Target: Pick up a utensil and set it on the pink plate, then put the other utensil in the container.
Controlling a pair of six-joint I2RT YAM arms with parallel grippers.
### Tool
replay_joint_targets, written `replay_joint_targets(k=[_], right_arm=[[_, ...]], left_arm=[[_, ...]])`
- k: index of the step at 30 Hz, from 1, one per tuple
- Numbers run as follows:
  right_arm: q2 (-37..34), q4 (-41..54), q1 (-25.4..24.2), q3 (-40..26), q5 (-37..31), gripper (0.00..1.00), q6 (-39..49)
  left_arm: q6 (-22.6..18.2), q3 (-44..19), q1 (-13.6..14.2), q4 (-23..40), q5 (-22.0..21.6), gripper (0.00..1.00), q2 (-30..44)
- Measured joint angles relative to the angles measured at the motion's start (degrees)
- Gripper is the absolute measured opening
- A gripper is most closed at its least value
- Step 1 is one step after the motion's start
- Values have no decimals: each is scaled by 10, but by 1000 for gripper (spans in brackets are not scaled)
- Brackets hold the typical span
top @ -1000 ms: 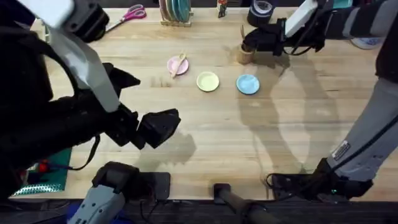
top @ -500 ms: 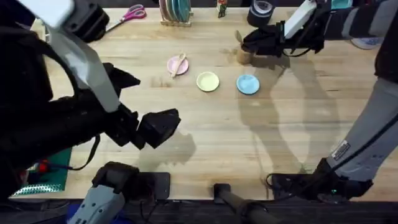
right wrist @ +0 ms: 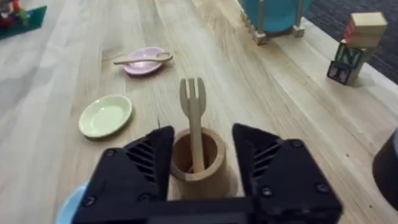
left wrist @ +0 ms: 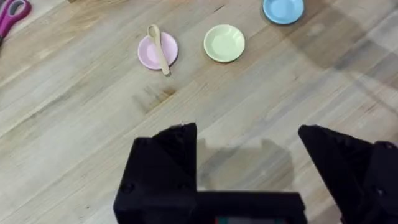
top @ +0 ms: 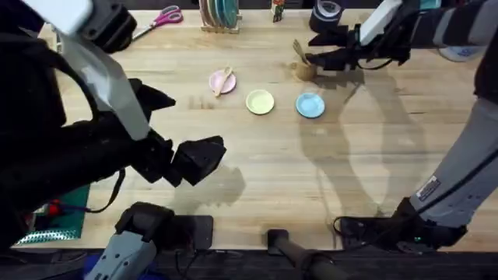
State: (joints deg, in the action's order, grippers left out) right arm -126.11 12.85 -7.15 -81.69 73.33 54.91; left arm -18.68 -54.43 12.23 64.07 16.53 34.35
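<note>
The pink plate (top: 219, 85) (left wrist: 148, 55) (right wrist: 142, 66) lies at the back left of the table with the wooden spoon (top: 226, 77) (left wrist: 159, 50) (right wrist: 140, 59) resting across it. The brown wooden cup (top: 306, 71) (right wrist: 214, 163) stands behind the blue plate (top: 310, 105), and the fork (top: 298, 51) (right wrist: 194, 115) stands in it, prongs up. My right gripper (top: 317, 59) (right wrist: 203, 132) is open just to the right of the cup, one finger on each side, touching nothing. My left gripper (top: 198, 159) (left wrist: 249, 134) hangs open and empty, high over the table's near left.
A yellow plate (top: 260, 102) (left wrist: 224, 43) sits between the pink and blue ones. Along the back edge are pink scissors (top: 159, 19), a dish rack (top: 220, 14) and a black tape roll (top: 327, 12). Wooden blocks (right wrist: 351, 46) stand beyond the cup.
My right gripper has let go of the fork. The fork stays standing in the cup. The left arm has not moved.
</note>
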Motion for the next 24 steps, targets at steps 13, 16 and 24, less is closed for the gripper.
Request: replay_joint_targets(k=[13, 16, 24], right_arm=[[117, 156, -8, 0, -82, 997, -35], [143, 209, -7, 0, -125, 997, -40], [224, 348, 25, 0, -297, 997, -46]], left_arm=[[0, 0, 0, 0, 0, 994, 0], [0, 0, 0, 0, 0, 994, 0], [0, 0, 0, 0, 0, 993, 0]])
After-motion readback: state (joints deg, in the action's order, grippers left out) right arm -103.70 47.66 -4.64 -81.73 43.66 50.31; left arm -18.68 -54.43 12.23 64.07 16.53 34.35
